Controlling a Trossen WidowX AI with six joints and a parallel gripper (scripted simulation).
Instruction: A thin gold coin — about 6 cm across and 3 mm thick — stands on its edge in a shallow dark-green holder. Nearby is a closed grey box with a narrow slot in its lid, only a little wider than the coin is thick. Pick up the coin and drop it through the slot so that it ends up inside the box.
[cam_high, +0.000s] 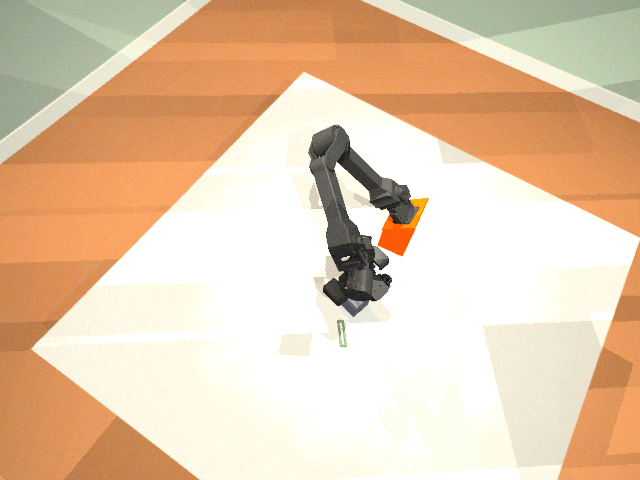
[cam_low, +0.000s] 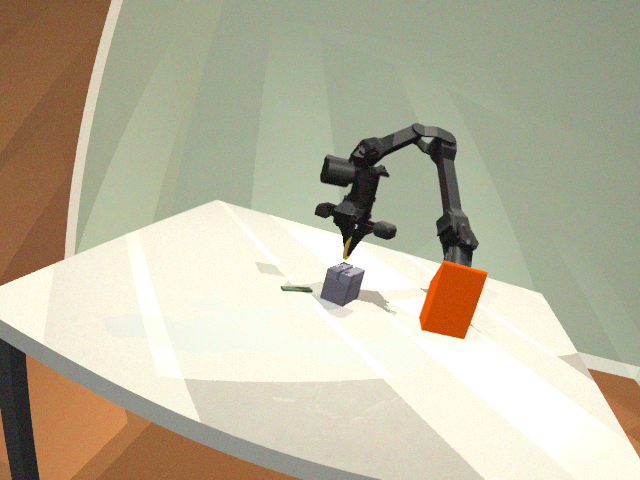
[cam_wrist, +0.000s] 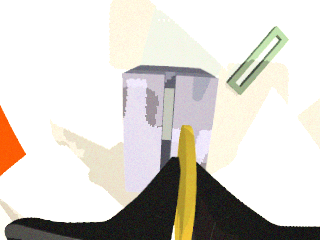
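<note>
Gold coin (cam_wrist: 184, 187): thin, rigid, light, judged slippery. Held edge-on, pinched flat across both faces between the narrowly closed fingers. Slot (cam_wrist: 168, 115) of grey box (cam_wrist: 143, 134) lies just below the fingers.

grey box (cam_high: 354, 307) mostly under arm

On the worktop (cam_low: 155, 330), the holder (cam_low: 296, 288) lies just left of the box (cam_low: 341, 284), with the coin (cam_low: 348, 248) above it.

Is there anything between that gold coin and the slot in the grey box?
Nothing: in the exterior view only open air separates the coin from the slot below it.
</note>
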